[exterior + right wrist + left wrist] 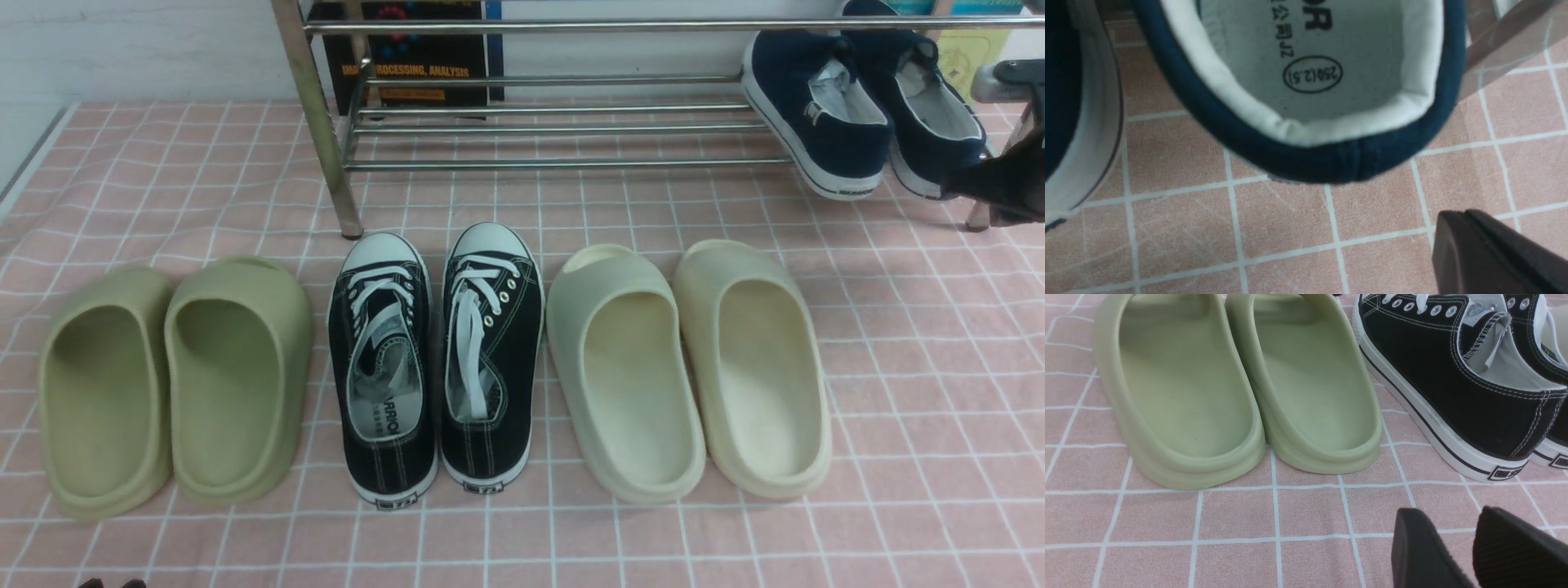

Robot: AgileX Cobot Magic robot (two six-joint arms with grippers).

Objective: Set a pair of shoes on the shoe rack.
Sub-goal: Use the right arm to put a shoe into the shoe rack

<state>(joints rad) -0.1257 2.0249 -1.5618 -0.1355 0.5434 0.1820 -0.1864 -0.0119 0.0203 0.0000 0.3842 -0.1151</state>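
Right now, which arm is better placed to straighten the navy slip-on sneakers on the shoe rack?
Right. The right gripper, shut, sits by the navy slip-on sneakers at the right end of the shoe rack; the left gripper, open, is far off by the green slides.

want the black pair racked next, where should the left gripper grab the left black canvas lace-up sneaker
Probably the heel collar of the left black canvas sneaker, one finger inside, coming from the robot's side: its heel points there, the mouth opens upward, and the olive foam slide and the right black sneaker crowd both flanks.
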